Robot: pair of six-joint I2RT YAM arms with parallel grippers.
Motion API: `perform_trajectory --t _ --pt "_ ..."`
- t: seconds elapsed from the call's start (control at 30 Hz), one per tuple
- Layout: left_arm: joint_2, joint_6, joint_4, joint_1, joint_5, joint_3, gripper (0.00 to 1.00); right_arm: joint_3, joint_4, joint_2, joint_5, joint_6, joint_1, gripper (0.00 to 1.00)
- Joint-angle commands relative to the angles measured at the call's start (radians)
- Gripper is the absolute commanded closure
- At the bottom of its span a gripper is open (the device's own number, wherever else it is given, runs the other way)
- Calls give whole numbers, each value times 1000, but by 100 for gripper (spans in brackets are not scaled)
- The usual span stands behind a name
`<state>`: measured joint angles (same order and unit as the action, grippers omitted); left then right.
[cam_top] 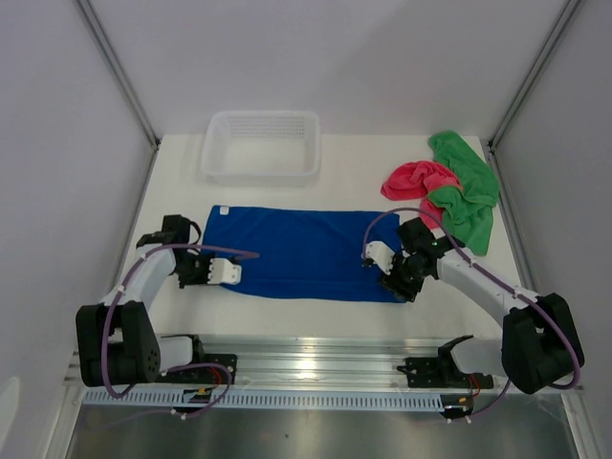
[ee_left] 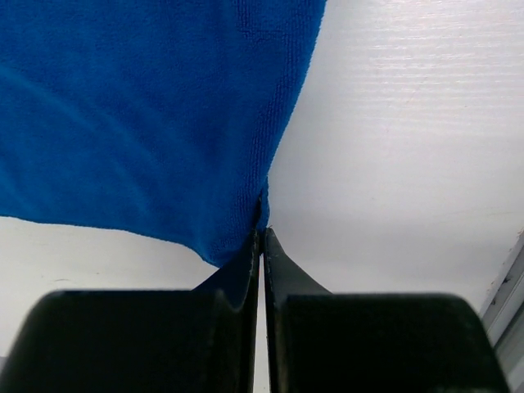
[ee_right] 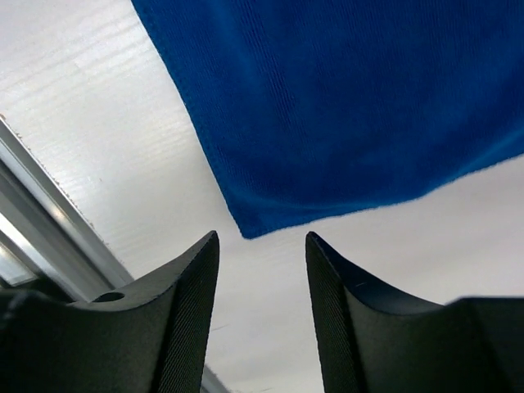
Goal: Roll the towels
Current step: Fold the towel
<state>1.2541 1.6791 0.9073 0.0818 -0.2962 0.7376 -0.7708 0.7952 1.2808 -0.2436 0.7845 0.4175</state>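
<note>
Blue towel [cam_top: 301,253] lies spread flat in the middle of the white tabletop [cam_top: 182,191]. It forms a long rectangle with its long sides running left to right and a small white tag [cam_top: 222,209] at the far-left corner. Its fabric is short-pile microfibre, with fine ribbing showing in both wrist views, and the near edge is slightly wavy. The left hand [ee_left: 262,239] sits at the near-left corner. Its black fingers are pressed together with the tip of that corner pinched in the slit between them, and the cloth rises a little into the grip. The right hand [ee_right: 262,241] is low over the tabletop at the near-right corner. Its fingers stand moderately apart with nothing between them, and their inner faces are finely cross-hatched. The pointed towel corner lies just ahead of the gap and touches neither finger. Green towel [cam_top: 470,196] and pink towel [cam_top: 417,179] lie crumpled at the far right, touching each other, with the green one bunched around the right side of the pink. Both are fuzzy, folded into soft lumps and unrolled. The basket [cam_top: 260,145] is white plastic mesh, rectangular with rounded corners. It stands at the far edge, just beyond the blue towel and apart from it. A ribbed aluminium rail [cam_top: 316,359] runs along the near edge.
</note>
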Motion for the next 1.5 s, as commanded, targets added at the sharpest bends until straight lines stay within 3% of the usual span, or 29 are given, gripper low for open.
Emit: perform_trajectory --t 0.0,0.4,0.7,0.9,1.27,1.47 --pt "-30 -22 18 12 -64 -18 99 14 -89 -2 32 76 47 52" --pt "-28 -15 27 39 -50 -9 99 151 -185 40 173 91 95 57" --pt "-33 -24 53 52 -58 0 99 159 -208 54 193 75 102 80" --pt "-35 -22 99 104 -67 42 99 116 -53 20 139 79 106 100" --pt "-101 -35 180 111 -98 12 100 27 199 -32 49 55 113 100" --pt "-127 10 376 147 -92 65 99 -27 383 -110 -9 45 115 100"
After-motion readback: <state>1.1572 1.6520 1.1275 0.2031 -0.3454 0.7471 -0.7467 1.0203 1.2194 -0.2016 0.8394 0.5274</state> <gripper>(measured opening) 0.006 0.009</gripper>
